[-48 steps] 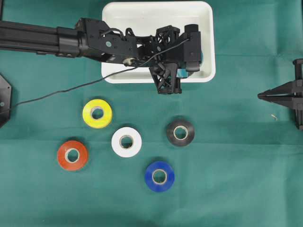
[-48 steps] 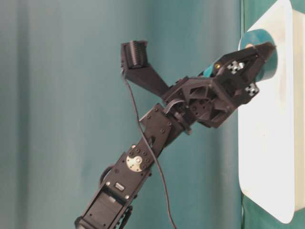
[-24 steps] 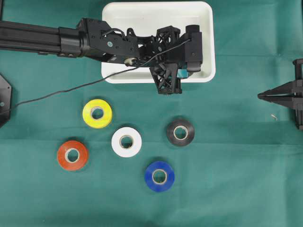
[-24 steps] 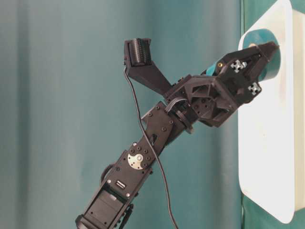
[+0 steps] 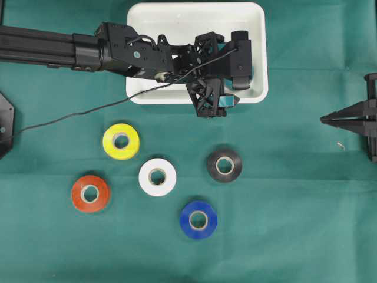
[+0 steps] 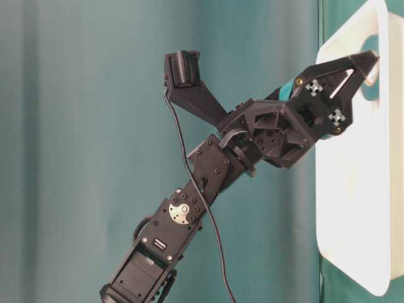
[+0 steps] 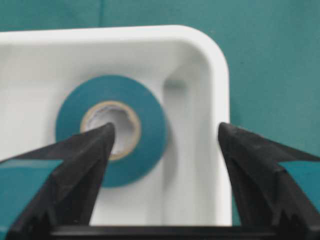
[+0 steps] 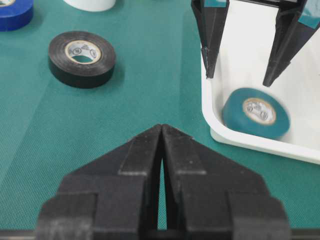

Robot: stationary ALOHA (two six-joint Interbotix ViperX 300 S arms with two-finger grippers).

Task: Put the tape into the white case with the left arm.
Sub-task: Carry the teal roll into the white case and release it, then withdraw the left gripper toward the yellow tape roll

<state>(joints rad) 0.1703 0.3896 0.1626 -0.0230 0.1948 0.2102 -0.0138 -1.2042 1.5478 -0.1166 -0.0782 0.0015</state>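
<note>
Teal tape (image 8: 256, 112) | flat in white case (image 8: 240, 55) | below spread, empty left claw (image 8: 241, 77)

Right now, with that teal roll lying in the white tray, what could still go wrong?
Two things, perhaps. The left hand hangs open right over the teal roll, one finger seemingly across its hole, so lifting away carelessly might snag it. The roll also lies close to the white tray's corner wall, where a bump might tip it.

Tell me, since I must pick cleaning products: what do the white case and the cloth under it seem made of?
The white case looks like smooth moulded plastic: glossy sheen, rounded corners. The green table cover looks like matte woven fabric, with faint creases, though the weave is not resolved.
</note>
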